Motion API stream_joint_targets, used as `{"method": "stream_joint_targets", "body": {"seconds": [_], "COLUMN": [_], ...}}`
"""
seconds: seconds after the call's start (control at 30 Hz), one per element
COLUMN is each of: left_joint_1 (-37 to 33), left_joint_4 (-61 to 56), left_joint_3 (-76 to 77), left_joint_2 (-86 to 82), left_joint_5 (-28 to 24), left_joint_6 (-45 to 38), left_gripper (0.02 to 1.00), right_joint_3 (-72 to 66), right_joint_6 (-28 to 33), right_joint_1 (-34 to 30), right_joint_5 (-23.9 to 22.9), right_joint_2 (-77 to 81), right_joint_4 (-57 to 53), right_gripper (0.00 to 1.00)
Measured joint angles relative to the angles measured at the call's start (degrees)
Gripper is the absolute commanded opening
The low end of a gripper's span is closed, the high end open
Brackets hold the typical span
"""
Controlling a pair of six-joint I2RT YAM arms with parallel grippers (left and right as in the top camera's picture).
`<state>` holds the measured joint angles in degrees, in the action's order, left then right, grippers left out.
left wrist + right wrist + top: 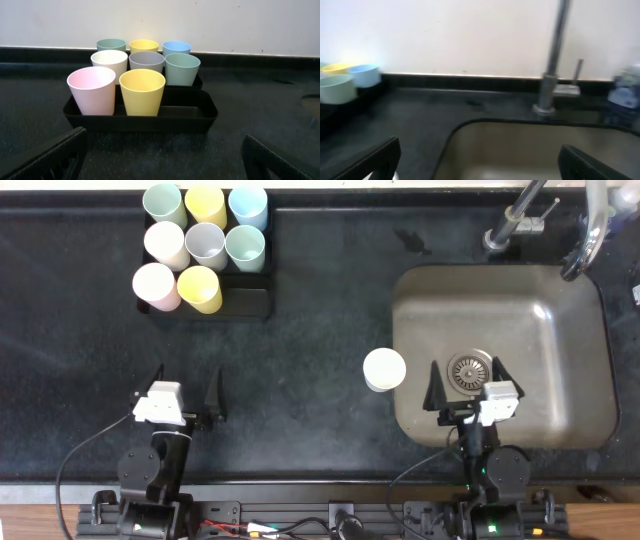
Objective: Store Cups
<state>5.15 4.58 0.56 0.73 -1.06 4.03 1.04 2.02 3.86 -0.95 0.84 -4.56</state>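
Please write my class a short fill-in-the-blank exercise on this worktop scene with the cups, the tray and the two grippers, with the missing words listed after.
1. The black tray holds ___ cups.
2. In the tray's front row, next to the pink cup, stands a ___ one.
3. The lone cup by the sink's left edge is ___ in colour.
4. The left gripper and the right gripper both have their fingers ___.

Missing words: eight; yellow; white; open

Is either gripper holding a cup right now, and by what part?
Nothing is held: left gripper and right gripper are both open and empty. The white cup stands free beside the sink.
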Motion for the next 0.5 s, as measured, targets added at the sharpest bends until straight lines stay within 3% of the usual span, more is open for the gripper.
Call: {"method": "stream_joint_targets", "body": {"seconds": [0.5], "left_joint_1": [0.0], "left_joint_4": [0.0], "left_joint_3": [0.0], "left_joint_2": [0.0], "left_joint_5": [0.02], "left_joint_6": [0.0], "left_gripper": [1.0], "right_joint_3": [0.0], "right_joint_6": [0.57], "right_joint_1": [-0.07], "right_joint_5": [-2.43], "right_joint_2": [0.0], "right_joint_4": [0.02], "right_gripper": [0.998]}}
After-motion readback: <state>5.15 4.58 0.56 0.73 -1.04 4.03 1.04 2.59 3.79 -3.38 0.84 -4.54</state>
